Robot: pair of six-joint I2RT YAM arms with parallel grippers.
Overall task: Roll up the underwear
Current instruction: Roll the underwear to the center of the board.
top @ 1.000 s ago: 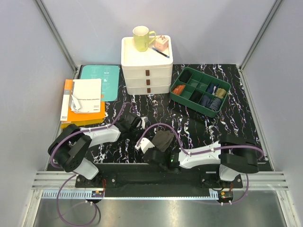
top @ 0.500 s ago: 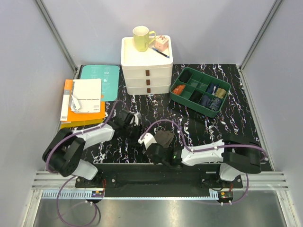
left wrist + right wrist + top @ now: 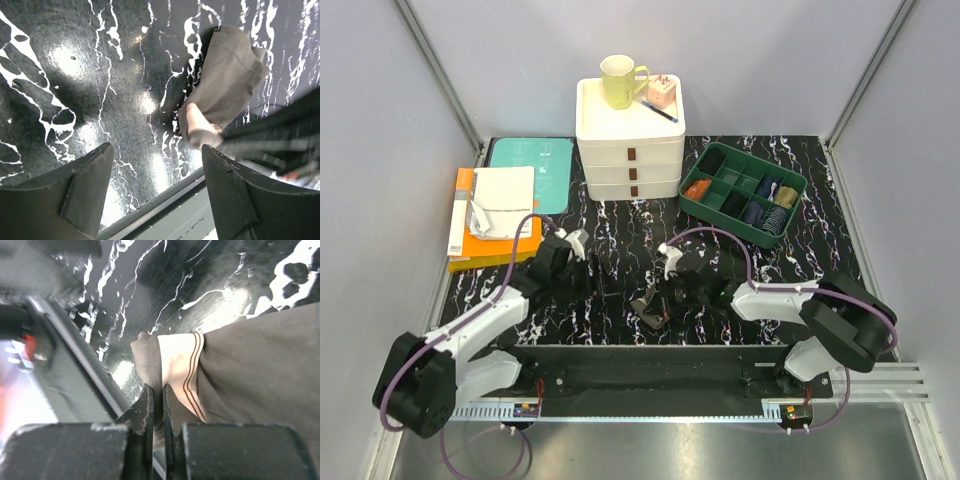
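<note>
Pinching the dark olive-brown underwear at its beige waistband with the right gripper, jaws pressed tight together on a small fold of cloth right at the fingertips, the rest of the garment trailing ahead and to the right of the hand onto the black marbled table. Reads as soft, light and limp: drapes and bunches, keeps no shape of its own, likely slides easily on the glossy top, nothing fragile about it. Best taken at the waistband, judging by its thicker, firmer elastic hem, and probably with a second hold further along the same band so as to spread it flat before rolling. Leaves the left gripper with fingers wide apart and nothing between them, hovering over bare tabletop, the olive cloth ahead and to the right of its fingertips and close enough to reach. Cannot make out the black pair against the dark surface. Sits close to the near table edge, just behind both hands, so little margin for pulling backward; more open room lies ahead of the hands, well short of the green tray and the white drawer unit.
</note>
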